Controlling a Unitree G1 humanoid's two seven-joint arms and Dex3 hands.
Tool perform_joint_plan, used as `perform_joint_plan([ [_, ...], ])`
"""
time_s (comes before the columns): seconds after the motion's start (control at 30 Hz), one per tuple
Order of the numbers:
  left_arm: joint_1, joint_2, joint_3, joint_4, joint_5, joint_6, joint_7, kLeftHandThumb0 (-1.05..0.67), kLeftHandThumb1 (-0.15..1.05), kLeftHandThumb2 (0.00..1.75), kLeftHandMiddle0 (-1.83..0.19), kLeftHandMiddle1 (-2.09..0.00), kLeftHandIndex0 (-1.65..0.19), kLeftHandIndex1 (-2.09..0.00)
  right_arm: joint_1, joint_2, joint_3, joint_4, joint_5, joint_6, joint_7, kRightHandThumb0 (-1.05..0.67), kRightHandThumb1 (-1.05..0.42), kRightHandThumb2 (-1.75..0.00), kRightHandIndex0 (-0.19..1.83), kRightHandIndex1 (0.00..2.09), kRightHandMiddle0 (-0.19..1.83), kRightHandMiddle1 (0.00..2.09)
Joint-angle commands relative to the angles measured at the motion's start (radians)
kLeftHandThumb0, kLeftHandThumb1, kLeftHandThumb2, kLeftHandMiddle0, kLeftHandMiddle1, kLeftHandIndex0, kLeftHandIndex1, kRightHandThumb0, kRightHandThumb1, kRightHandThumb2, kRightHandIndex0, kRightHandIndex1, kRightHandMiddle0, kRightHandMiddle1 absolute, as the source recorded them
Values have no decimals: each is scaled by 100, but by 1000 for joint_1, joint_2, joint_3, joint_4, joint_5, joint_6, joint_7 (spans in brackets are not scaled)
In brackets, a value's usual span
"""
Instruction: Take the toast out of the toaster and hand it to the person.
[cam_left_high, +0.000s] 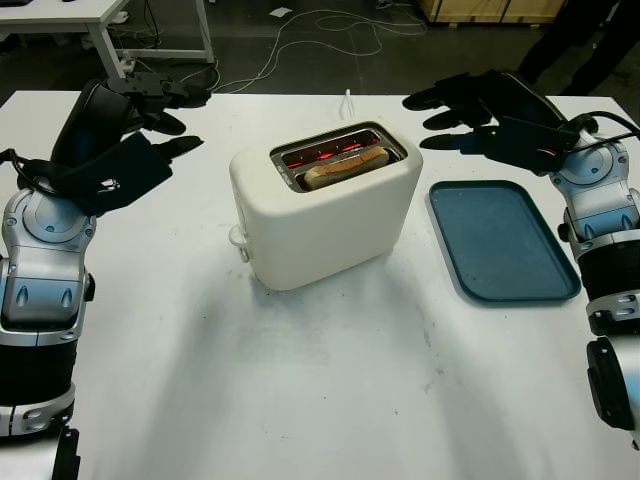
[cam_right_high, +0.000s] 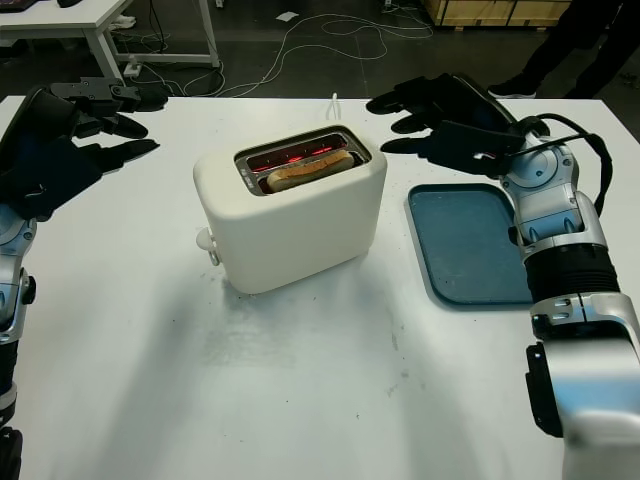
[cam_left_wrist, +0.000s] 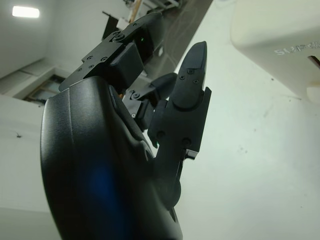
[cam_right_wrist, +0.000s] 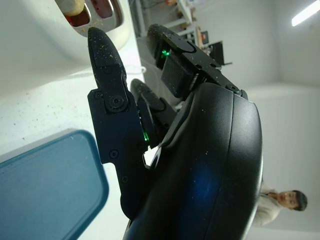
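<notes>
Left hand (cam_left_high: 150, 120) hung released beside the white toaster (cam_left_high: 325, 205), toast (cam_left_high: 345, 168) sat low in the glowing slot, right hand (cam_left_high: 470, 110) released above the blue tray (cam_left_high: 500, 240). Risky bit: fingers could've nudged the toaster or crumbled the slice.

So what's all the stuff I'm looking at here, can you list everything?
White plastic two-slot toaster: one, cream white, middle of the table, slots glowing red.
Browned slice of toast: one, golden brown, standing in the toaster's nearer slot.
Blue rectangular plastic tray: one, dark blue, on the table on the robot's right of the toaster.
White table: one, white, under everything.
Cables: several, pale, on the dark floor beyond the table.
Person: one, seen in the right wrist view.
Left hand: one, black, open, above the table's far left.
Right hand: one, black, open, above the tray's far end.
</notes>
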Motion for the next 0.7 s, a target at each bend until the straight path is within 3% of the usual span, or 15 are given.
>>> perform_joint_plan([
  [0.0, -3, 1, -6, 6, 10, -9, 4, -28, 92, 6, -53, -84, -76, -17, -2, -3, -3, 7, 6, -9, 0, -54, -90, 0, 86, 1, 77, 1],
  [0.67, 7, -6, -1, -16, 7, 9, 5, -26, 92, 7, -51, -84, -75, -17, 4, 0, -4, -14, 9, 20, 3, -52, -89, 0, 85, 0, 76, 0],
])
